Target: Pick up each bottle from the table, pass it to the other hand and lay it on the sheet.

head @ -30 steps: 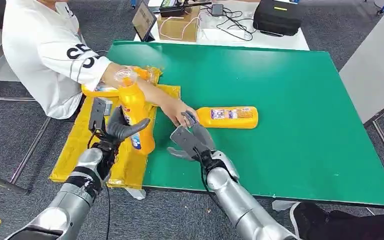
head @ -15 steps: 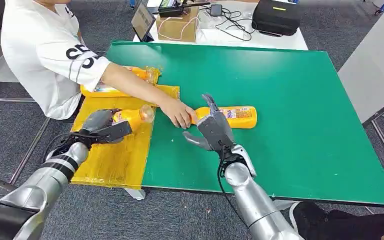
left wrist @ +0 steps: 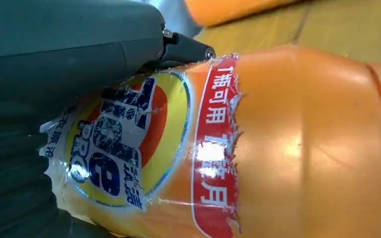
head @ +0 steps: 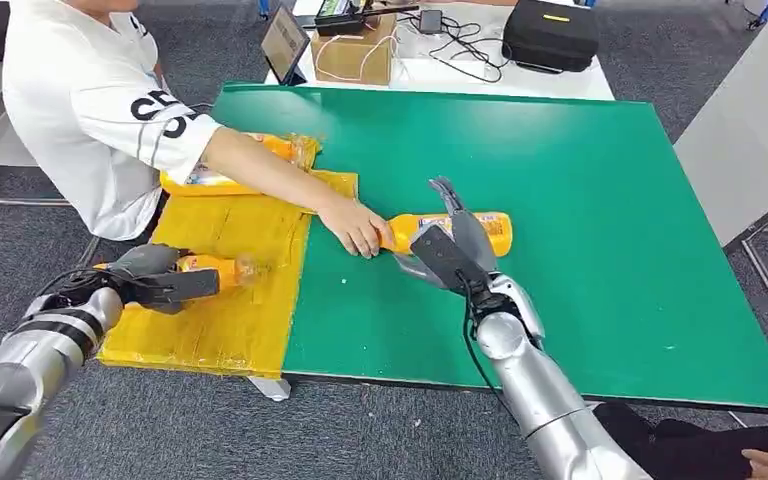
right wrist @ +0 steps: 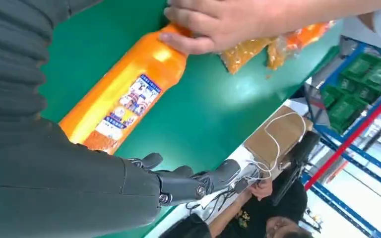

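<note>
Under the left hand (head: 155, 277) lies an orange bottle (head: 215, 269), gripped around its body, long axis flat along the yellow sheet (head: 230, 330), cap end pointing away from the hand's fingertips toward the green table (head: 580, 250). Fingers wrap the bottle's base half; it looks down on the sheet or just above, contact cannot be told. Left wrist view, close up: thumb (left wrist: 104, 44) pressed on the torn blue-yellow-red label (left wrist: 144, 144), the bottle's orange body filling the frame beyond it, detail the head view is too far to give.

Just beyond the right hand (head: 450, 245) a second orange bottle (head: 460, 228) lies flat on the green table, long axis crosswise to the arm, neck end pointing toward the sheet. Right hand is spread wide, holding nothing, fingers (right wrist: 178, 181) above and past the bottle's middle. A person's hand (head: 355, 228) grips that bottle's neck; right wrist view shows this grasp close, plus the bottle's label facing up.

Beyond the person's arm, a third orange bottle (head: 210, 180) lies by the sheet's far edge, partly hidden by the forearm.
</note>
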`<state>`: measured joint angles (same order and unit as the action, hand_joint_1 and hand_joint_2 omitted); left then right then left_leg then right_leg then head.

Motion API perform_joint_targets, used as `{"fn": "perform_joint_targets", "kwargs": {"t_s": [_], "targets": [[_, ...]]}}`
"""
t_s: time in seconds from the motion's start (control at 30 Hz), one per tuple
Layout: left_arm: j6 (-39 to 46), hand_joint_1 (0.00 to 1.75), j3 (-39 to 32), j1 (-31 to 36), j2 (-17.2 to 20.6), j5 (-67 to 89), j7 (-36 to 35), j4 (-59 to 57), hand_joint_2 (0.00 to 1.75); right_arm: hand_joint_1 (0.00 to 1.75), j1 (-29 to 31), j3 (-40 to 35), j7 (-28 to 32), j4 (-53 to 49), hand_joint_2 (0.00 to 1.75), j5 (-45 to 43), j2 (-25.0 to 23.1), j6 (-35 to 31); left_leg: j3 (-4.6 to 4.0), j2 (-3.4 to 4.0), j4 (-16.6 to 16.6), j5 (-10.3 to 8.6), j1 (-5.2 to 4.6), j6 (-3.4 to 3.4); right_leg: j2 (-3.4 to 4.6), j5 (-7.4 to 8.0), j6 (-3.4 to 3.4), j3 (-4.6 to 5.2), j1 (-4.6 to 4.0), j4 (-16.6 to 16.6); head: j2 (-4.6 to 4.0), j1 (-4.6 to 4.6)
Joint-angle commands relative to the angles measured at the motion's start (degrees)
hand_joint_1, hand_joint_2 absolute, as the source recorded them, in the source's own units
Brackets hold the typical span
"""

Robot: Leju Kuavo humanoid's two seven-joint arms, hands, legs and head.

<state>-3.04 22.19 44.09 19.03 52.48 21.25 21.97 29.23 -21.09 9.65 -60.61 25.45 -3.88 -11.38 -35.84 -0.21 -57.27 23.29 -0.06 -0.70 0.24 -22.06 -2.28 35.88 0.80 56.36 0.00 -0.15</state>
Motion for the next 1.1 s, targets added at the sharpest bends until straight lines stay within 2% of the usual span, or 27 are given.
{"fn": "perform_joint_targets", "kwargs": {"t_s": [0.03,0.13,0.47,0.67,0.8,0.9,1.1], "targets": [[0.96,0.0,3.2,-1.25,0.56,0.5,1.19,-4.64,1.75,0.0,5.37,-4.32,-2.08,6.35,1.75,2.15,2.64,1.87,0.22,0.06,0.04,0.07,-0.01,0.02,0.05,-0.06,0.04,-0.21,0.01,-0.03,0.02,0.02],[2.61,0.0,3.76,-0.86,-0.87,2.0,-2.81,-5.07,1.75,0.0,5.51,-4.26,-2.42,7.57,1.75,2.42,1.98,2.03,0.23,0.05,0.06,0.06,-0.02,0.02,0.06,-0.05,0.04,-0.26,0.02,-0.06,0.0,0.0],[3.88,0.0,1.88,-1.49,-1.58,0.98,-1.89,-4.95,1.75,0.0,5.46,-4.34,-2.84,8.52,1.75,3.39,2.15,2.08,0.33,-0.06,0.06,0.08,0.0,0.05,-0.02,-0.08,0.08,-0.39,-0.01,-0.08,0.0,0.0],[7.71,0.0,-3.93,-4.2,-2.79,-3.66,2.84,-3.21,1.75,0.0,6.27,-4.85,-3.43,9.81,1.75,5.12,2.67,2.91,0.2,-0.1,0.07,-0.03,-0.08,0.04,-0.04,-0.04,0.02,-0.25,0.08,-0.05,0.02,0.0],[12.57,0.0,-13.31,-8.01,-5.74,-11.88,8.98,0.21,1.75,0.0,6.3,-5.39,-4.23,11.05,1.75,6.48,2.74,3.53,0.34,-0.12,0.07,0.03,-0.04,0.05,-0.07,-0.09,0.04,-0.43,0.04,-0.1,0.02,0.0],[12.75,0.0,-19.26,-10.84,-8.2,-16.98,12.68,3.45,1.75,0.0,6.43,-6.8,-5.16,12.75,1.75,8.55,3.37,4.9,0.47,-0.15,0.07,0.09,0.0,0.06,-0.11,-0.15,0.07,-0.58,0.0,-0.14,0.0,0.02],[12.69,0.0,-19.35,-10.87,-8.21,-17.02,12.72,3.57,1.75,0.0,6.42,-6.76,-5.14,12.88,1.75,8.52,3.41,4.95,0.32,-0.14,0.01,0.07,-0.01,0.07,-0.09,-0.12,0.07,-0.42,0.01,-0.09,0.02,0.0]]}}
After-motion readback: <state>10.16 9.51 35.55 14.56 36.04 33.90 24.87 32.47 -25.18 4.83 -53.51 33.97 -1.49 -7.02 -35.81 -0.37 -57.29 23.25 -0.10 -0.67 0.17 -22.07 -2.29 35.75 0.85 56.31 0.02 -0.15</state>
